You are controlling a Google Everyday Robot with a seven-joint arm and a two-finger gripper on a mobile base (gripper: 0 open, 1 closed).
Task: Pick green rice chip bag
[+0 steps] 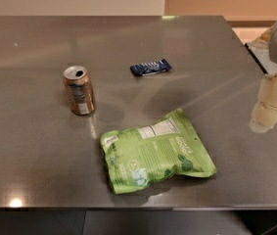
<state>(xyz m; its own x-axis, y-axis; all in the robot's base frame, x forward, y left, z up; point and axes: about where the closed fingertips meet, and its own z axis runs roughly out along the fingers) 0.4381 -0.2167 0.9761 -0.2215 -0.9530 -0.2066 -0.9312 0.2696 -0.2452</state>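
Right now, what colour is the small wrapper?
The wrapper is dark blue, camera view; end effector at right edge.

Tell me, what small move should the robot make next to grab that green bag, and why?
Probably move the gripper across until it is over the puffy lime-green snack bag. The gripper hangs at the picture's right edge, apart from the bag, which lies flat near the front edge of the grey table. The copper-coloured drink can and small dark blue wrapper sit farther back, out of that path.
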